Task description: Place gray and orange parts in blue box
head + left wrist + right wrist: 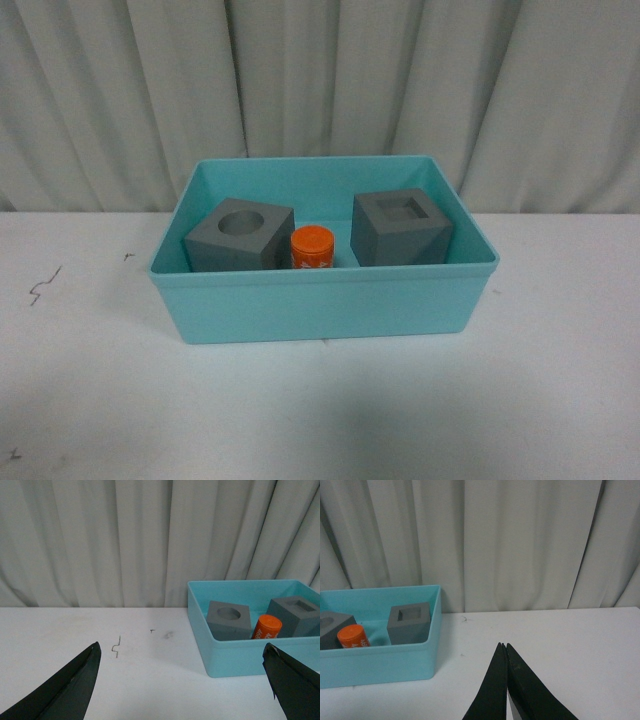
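The blue box (320,300) stands on the white table in the middle of the front view. Inside it sit a gray cube with a round recess (240,236), an orange cylinder (312,246) and a gray cube with a square recess (402,228). Neither arm shows in the front view. My left gripper (182,652) is open over bare table, to the left of the box (235,657), holding nothing. My right gripper (503,645) is shut and empty, over the table to the right of the box (380,662).
A pale pleated curtain (320,90) hangs behind the table. Small dark marks (42,286) dot the table left of the box. White tabletop (320,420) lies in front of the box and on both sides.
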